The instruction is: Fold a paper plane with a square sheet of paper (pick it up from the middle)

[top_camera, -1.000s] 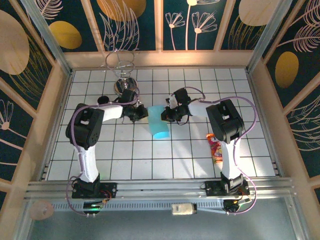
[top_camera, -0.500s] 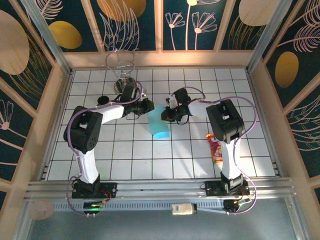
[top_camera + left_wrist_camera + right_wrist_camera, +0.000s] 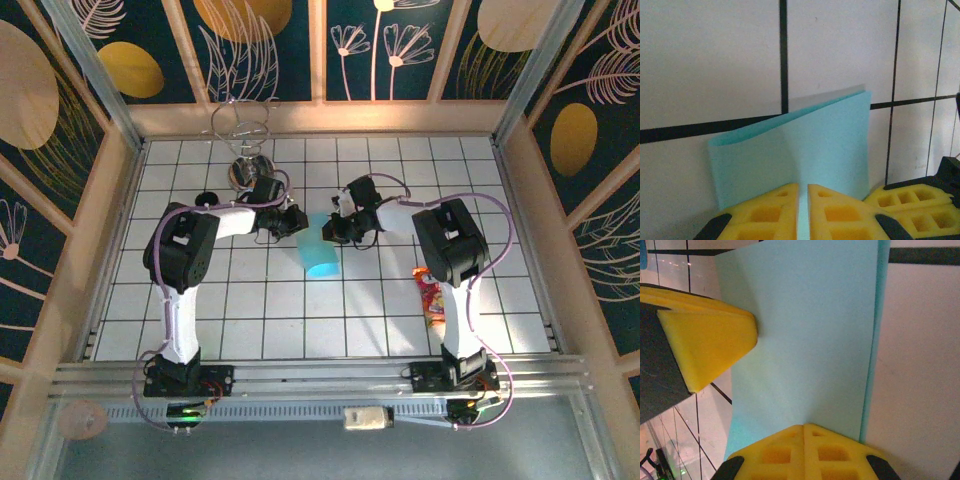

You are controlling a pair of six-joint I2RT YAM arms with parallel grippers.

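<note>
Left jaws slightly open, right jaws pinch folded paper sheet (image 3: 320, 258).
Looks thin, limp; grip edge at 1 o'clock.

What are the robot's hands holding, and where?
Only one holds the folded light-blue paper: the left gripper is slightly open at its left edge, the right gripper pinches its right edge, near the far end.

The white surface (image 3: 250, 310), gridded with black lines, carries an orange-red snack packet (image 3: 432, 298) on its right. At the far left a wire stand (image 3: 245, 172) sits beside a small black disc (image 3: 205, 199). The square sheet of paper (image 3: 320, 255) sits folded over near the middle.
</note>
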